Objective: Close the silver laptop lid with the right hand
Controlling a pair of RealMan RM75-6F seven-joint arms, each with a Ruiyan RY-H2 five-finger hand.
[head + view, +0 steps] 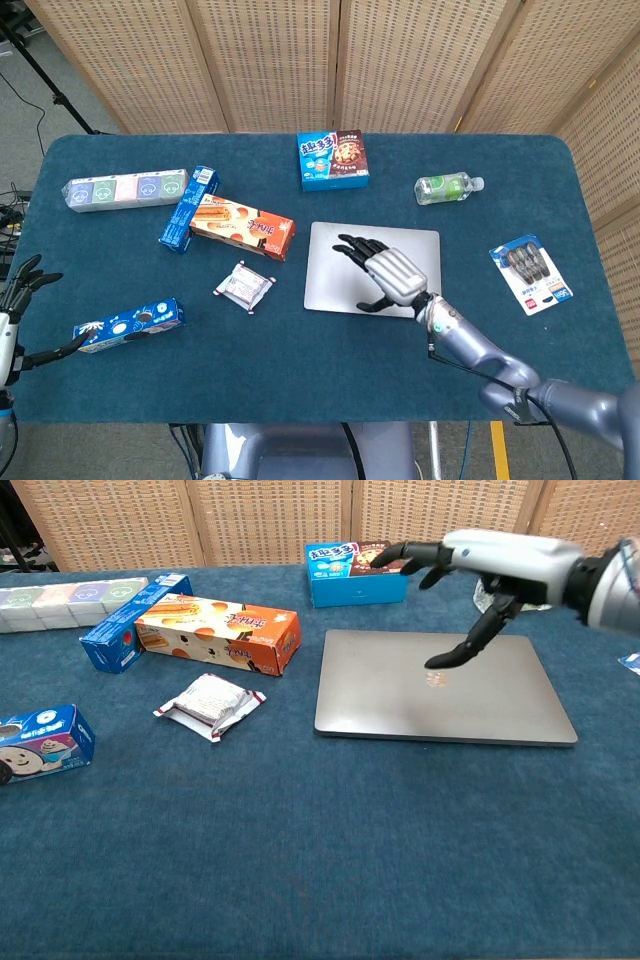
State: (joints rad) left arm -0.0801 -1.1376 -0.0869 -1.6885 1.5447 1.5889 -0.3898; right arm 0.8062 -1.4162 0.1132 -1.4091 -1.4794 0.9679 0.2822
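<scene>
The silver laptop point(330, 265) point(390, 695) lies flat on the blue table with its lid down. My right hand point(385, 275) point(480, 565) hovers well above the lid, fingers spread, holding nothing and clear of the laptop. My left hand point(22, 310) hangs off the table's left edge in the head view, fingers apart and empty; the chest view does not show it.
An orange biscuit box point(242, 227) and a foil packet point(244, 287) lie left of the laptop. A blue-brown cookie box point(333, 160) and a green bottle point(446, 187) sit behind it. A razor pack point(531, 274) lies right. Blue boxes point(189, 207) point(130, 324) lie further left.
</scene>
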